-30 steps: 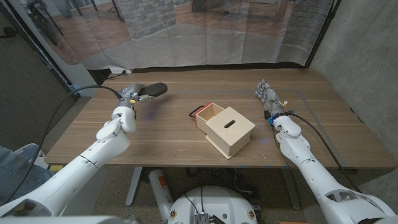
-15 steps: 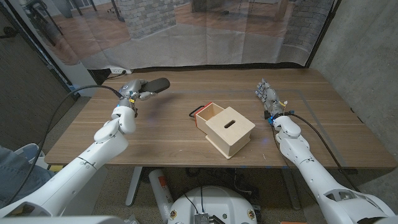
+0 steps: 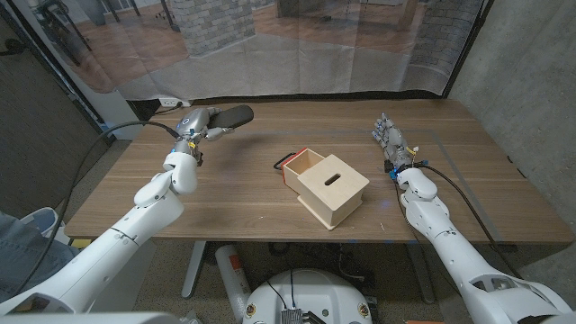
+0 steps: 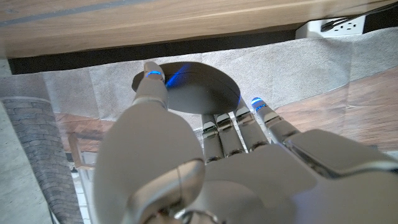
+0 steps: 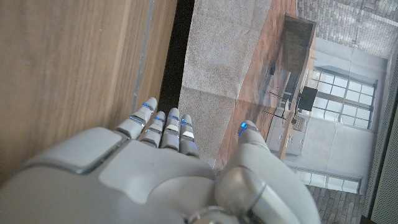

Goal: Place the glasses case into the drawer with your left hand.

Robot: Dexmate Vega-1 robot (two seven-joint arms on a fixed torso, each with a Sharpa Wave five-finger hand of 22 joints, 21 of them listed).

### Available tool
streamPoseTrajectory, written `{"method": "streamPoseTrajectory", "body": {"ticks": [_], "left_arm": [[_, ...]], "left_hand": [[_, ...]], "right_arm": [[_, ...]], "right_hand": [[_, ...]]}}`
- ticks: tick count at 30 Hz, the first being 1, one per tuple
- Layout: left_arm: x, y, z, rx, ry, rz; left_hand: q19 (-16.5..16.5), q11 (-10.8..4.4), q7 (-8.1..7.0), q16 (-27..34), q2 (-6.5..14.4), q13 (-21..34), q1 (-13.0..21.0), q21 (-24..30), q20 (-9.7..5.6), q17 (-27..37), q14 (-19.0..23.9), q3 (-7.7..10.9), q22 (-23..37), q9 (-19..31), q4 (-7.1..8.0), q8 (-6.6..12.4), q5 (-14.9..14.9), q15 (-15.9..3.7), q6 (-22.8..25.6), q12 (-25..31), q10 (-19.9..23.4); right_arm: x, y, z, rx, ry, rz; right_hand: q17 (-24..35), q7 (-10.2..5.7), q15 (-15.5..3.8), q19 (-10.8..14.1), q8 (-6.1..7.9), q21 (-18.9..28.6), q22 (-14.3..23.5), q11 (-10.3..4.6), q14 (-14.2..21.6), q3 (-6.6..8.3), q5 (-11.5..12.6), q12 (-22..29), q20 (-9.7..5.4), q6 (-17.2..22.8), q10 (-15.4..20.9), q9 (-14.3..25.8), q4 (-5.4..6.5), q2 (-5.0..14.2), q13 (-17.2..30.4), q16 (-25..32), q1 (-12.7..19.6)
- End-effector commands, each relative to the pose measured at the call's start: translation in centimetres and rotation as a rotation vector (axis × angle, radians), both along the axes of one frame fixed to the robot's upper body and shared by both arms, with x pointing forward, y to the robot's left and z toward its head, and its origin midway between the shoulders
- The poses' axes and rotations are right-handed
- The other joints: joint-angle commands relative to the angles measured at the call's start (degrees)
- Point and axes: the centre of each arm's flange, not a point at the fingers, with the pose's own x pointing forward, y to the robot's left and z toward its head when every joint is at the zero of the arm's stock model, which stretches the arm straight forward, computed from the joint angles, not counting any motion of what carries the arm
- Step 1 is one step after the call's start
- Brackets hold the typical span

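Left hand (image 3: 194, 127) grips the glasses case (image 3: 231, 116), lifted above the far-left part of the table (image 3: 225, 193). In the left wrist view the fingers (image 4: 239, 127) and thumb wrap the dark case (image 4: 193, 87); its near side sits behind the hand, so only a rounded end shows. One case, one wooden box (image 3: 327, 186) at mid-table, well apart from the case. The box's drawer (image 3: 301, 165) is pulled out on the far-left side, open top; its inside is hard to make out. A red strip shows at the drawer's outer edge, too small to identify. Slot in the box lid. Right hand (image 3: 389, 141) is at the far-right part of the table, holding nothing, fingers (image 5: 163, 124) extended side by side. A cable (image 3: 94, 153) loops off the left arm. A white power strip (image 4: 333, 25) lies at the far-left back edge of the table.
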Motion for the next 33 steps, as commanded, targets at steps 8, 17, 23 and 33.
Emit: {"method": "streamPoseTrajectory", "body": {"ticks": [8, 17, 23, 33], "left_arm": [[-0.9, -0.9, 0.3, 0.032, -0.073, -0.081], [-1.3, -1.7, 0.5, 0.058, -0.100, -0.119], [-1.5, -2.6, 0.9, 0.084, -0.111, -0.141], [-2.2, -3.7, 1.4, 0.126, -0.134, -0.180]], "left_hand": [[-0.39, -4.97, -4.73, -0.19, 6.72, 0.22, 7.80, -0.15, -1.57, 0.21, -0.59, 2.37, 0.15, 0.14, 2.26, -0.29, -0.10, -7.00, 4.13, -0.26, 4.57], [-0.70, -5.05, -5.12, -0.09, 6.26, 0.24, 8.03, -0.21, -1.75, 0.23, -0.62, 2.37, 0.15, 0.15, 2.18, -0.37, -0.08, -7.19, 4.27, -0.26, 4.61], [-0.70, -5.09, -5.47, -0.06, 5.94, 0.24, 8.07, -0.18, -1.89, 0.24, -0.67, 2.32, 0.15, 0.15, 2.18, -0.41, -0.07, -7.33, 4.35, -0.27, 4.61], [-0.72, -5.23, -6.00, -0.08, 5.33, 0.25, 8.56, -0.14, -2.03, 0.23, -0.92, 2.36, 0.14, 0.16, 1.96, -0.39, 0.01, -7.47, 4.73, -0.22, 4.84]], "right_arm": [[-0.2, -0.2, 0.0, 0.008, -0.010, 0.002], [-0.4, -0.2, -0.3, 0.015, -0.015, 0.000], [-0.7, -0.3, -0.6, 0.023, -0.019, -0.009], [-1.2, -0.4, -0.7, 0.022, -0.027, -0.031]], "right_hand": [[0.14, -0.13, -0.27, 0.54, -0.01, -0.20, 0.24, -0.44, 0.52, 0.18, 0.03, -0.12, -0.71, -0.18, 0.24, 0.28, -0.30, 0.53, 0.20, -0.07, 0.18], [0.14, -0.20, -0.27, 0.57, 0.01, -0.26, 0.24, -0.40, 0.52, 0.17, 0.04, -0.12, -0.72, -0.15, 0.25, 0.28, -0.34, 0.54, 0.20, -0.08, 0.20], [0.14, -0.21, -0.31, 0.58, 0.03, -0.30, 0.24, -0.40, 0.53, 0.16, 0.04, -0.12, -0.73, -0.14, 0.25, 0.28, -0.35, 0.54, 0.20, -0.07, 0.19], [0.14, -0.26, -0.36, 0.63, 0.04, -0.36, 0.25, -0.27, 0.52, 0.14, 0.04, -0.10, -0.74, -0.12, 0.31, 0.28, -0.39, 0.53, 0.20, -0.08, 0.19]]}}
